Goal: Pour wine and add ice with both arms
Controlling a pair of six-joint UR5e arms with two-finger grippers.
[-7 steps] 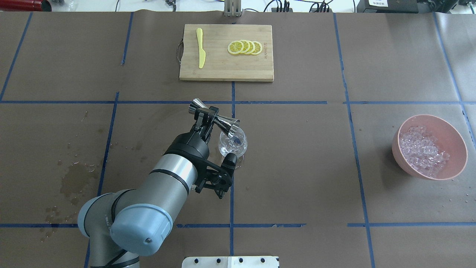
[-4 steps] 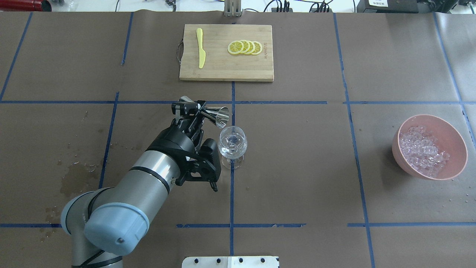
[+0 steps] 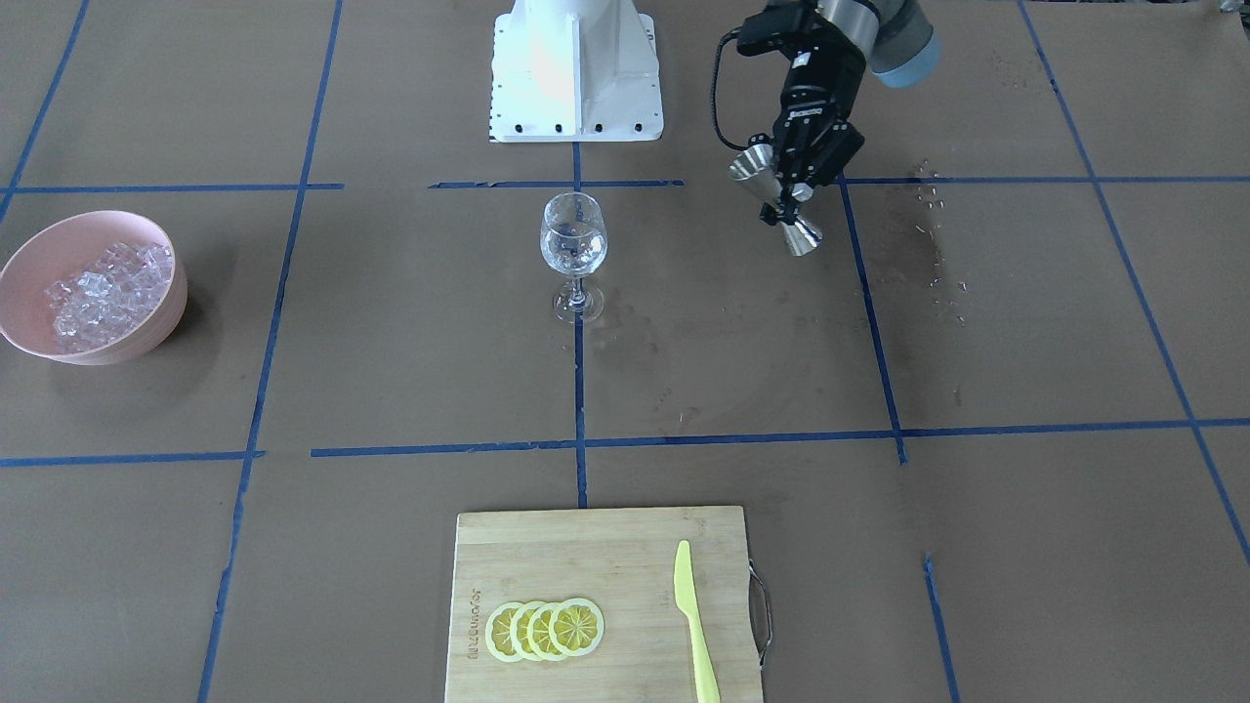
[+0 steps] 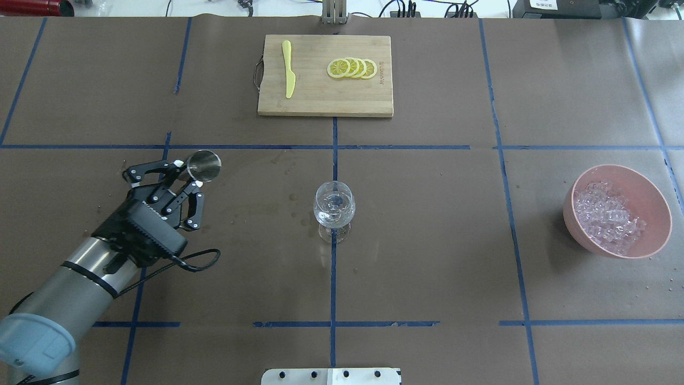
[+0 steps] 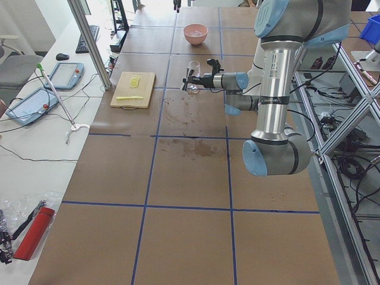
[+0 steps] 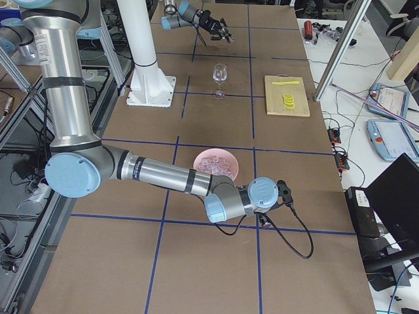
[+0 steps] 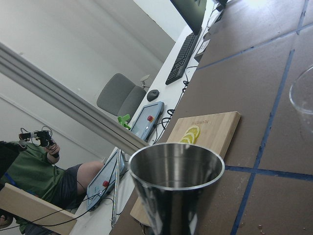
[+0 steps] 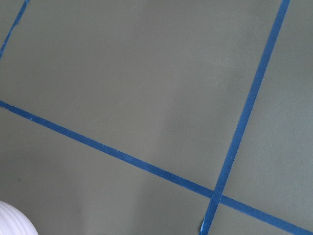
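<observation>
My left gripper (image 4: pixel 188 176) is shut on a steel jigger (image 4: pixel 203 165), held above the table well to the left of the wine glass (image 4: pixel 334 206). The front-facing view shows the jigger (image 3: pixel 803 237) tilted, gripped at its waist. The glass (image 3: pixel 573 244) stands upright at the table's middle with a little wine (image 4: pixel 334 202), almost colourless, in its bowl. A pink bowl (image 4: pixel 651 188) at the right holds the ice (image 4: pixel 609 214). My right gripper (image 6: pixel 283 194) hangs just past that bowl and shows in the left and right side views; I cannot tell its state.
A wooden cutting board (image 4: pixel 320 99) at the far side carries lemon slices (image 4: pixel 352 68) and a yellow knife (image 4: pixel 289 68). Wet stains (image 4: pixel 104 259) mark the paper at the left. The white pedestal (image 3: pixel 574 68) stands at the robot's side.
The left arm has pulled back to the left, away from the glass, with the jigger in its grip. The jigger, tipped over the glass before, now faces mouth-up.
</observation>
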